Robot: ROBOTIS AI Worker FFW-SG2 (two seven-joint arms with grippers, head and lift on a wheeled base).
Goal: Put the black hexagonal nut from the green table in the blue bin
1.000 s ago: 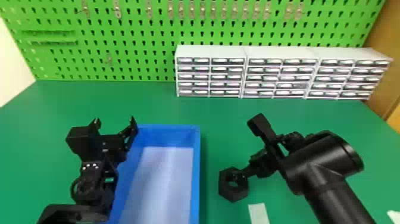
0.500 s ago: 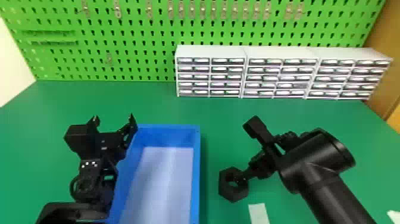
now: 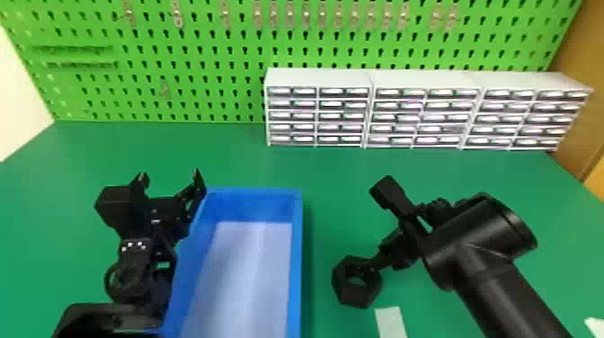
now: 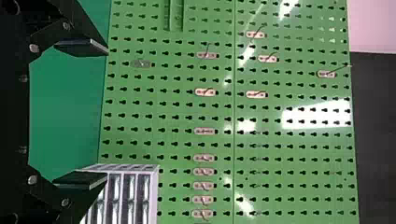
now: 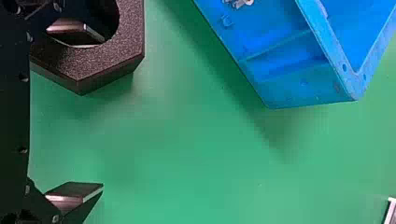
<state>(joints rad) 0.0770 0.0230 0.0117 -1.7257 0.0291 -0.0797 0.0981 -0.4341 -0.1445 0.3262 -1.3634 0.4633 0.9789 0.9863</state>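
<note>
The black hexagonal nut [image 3: 345,294] is on the green table [image 3: 202,153], to the right of the blue bin [image 3: 294,269] and apart from it. Its flat face and round hole are turned upward.

The right end effector [image 3: 404,238] is to the right of the bin, at the nut. In the right wrist view its fingers are spread wide: the tip of one shows in the nut's hole, while the other is well apart, outside the nut. The nut is not clamped between them; whether the finger in the hole touches its wall, I cannot tell.

The left end effector [image 3: 170,180] is at the left side of the bin, by its far left corner. Its two fingers stand wide apart with nothing between them, which the left wrist view shows as well.

A pale strip [image 3: 391,321] lies to the right of the bin, near the nut. Beyond the bin and to its right stands a row of small drawer cabinets [image 3: 422,81], and behind the bin rises a green pegboard [image 3: 215,49] with metal hooks [image 3: 322,13] on it.
</note>
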